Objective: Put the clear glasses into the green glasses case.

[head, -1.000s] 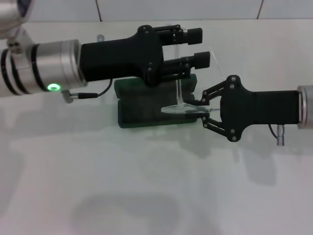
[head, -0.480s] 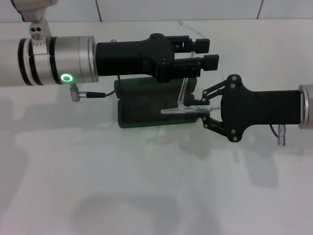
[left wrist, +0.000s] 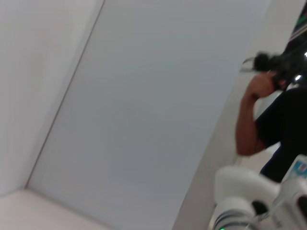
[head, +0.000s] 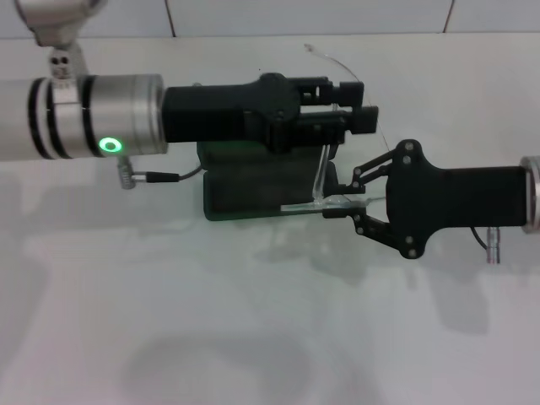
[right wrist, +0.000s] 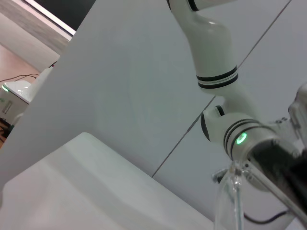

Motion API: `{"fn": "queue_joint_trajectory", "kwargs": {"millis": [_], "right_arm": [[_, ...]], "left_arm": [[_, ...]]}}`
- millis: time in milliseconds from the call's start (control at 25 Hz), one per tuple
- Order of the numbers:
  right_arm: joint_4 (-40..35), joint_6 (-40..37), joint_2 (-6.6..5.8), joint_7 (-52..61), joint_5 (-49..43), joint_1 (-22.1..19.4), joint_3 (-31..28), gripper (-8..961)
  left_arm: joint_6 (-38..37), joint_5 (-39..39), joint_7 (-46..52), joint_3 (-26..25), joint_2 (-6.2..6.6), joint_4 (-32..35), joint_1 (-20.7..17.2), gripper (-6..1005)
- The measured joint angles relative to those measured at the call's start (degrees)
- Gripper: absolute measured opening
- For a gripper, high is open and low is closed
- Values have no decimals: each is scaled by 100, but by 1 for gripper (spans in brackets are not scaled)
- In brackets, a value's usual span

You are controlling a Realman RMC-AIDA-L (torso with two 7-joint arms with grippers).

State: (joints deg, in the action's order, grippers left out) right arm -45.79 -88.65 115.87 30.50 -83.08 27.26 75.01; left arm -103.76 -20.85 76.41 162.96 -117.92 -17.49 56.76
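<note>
The green glasses case (head: 245,192) lies open at the table's middle back, partly hidden under my left arm. The clear glasses (head: 321,173) hang tilted over the case's right end. One thin arm of the glasses curves up past my left gripper (head: 359,105), which reaches in from the left above the case and is part open at their upper part. My right gripper (head: 336,205) comes in from the right, level with the case's right edge, and is shut on their low end. In the right wrist view the glasses (right wrist: 225,206) show close up, below my left arm (right wrist: 240,136).
The white table (head: 253,321) stretches wide in front of the case. A tiled wall (head: 253,17) runs along the back. The left wrist view shows only a wall, a person (left wrist: 268,115) far off and part of a white robot arm.
My left gripper has moved right and slightly down with the glasses' upper part. My right gripper has drawn a little to the right with the low end.
</note>
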Motion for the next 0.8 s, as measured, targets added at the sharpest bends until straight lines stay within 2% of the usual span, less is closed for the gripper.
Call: {"fn": "queue_joint_trajectory", "kwargs": {"millis": [200,320,800], "right_arm": [[-7,-127,-27,10,3,-160,-90,127],[-8,-175,-26,-4,3,-193,-117,127],[-79,-194,-2,12,3,-195,-86,127]], "left_arm": [[-404,-286,-91,-2,136,1,-226,563],[-427,-294,-96,-1,163,6,-345,564],[-417,180,-116,7,-1,9,-375,564]]}}
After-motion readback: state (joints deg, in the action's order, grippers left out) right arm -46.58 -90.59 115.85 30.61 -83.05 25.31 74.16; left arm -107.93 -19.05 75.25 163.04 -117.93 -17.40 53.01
